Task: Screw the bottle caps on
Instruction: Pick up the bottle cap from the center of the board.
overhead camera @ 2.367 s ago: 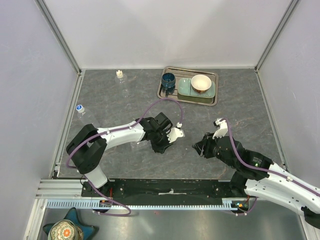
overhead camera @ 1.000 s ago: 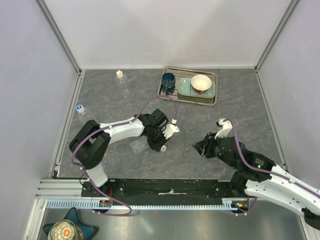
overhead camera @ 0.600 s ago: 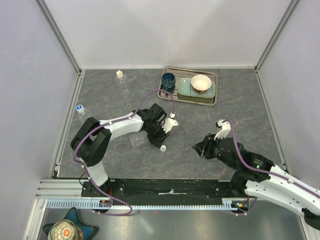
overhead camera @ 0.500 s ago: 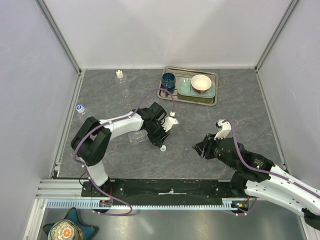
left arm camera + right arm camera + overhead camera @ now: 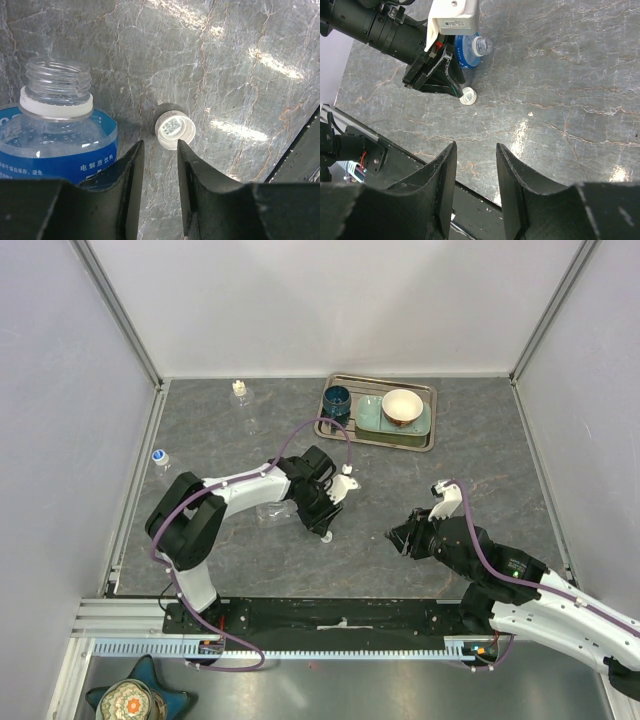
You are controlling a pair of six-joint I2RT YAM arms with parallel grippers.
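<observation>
Your left claw (image 5: 159,156) is apart and empty. The cap (image 5: 174,130) lies on the tabletop (image 5: 240,75) just past its fingertips, open side up. The bottle (image 5: 56,125) lies on its side just beside the cap, with a bare threaded neck and a blue label. Your right claw (image 5: 476,150) is apart too, with nothing in it, well clear of both.

Handling, my read:
- The cap is featherweight hard plastic with a smooth wall, so it'll skate on the stone if one finger lands first. Pinch across the rim with both fingers touching together. It needs flipping before it goes on.
- The bottle looks mostly empty and thin-walled, so it'll roll and dent. Take it lightly on the labelled body, or at the stiffer neck ring, so it can't spin while you thread.
</observation>
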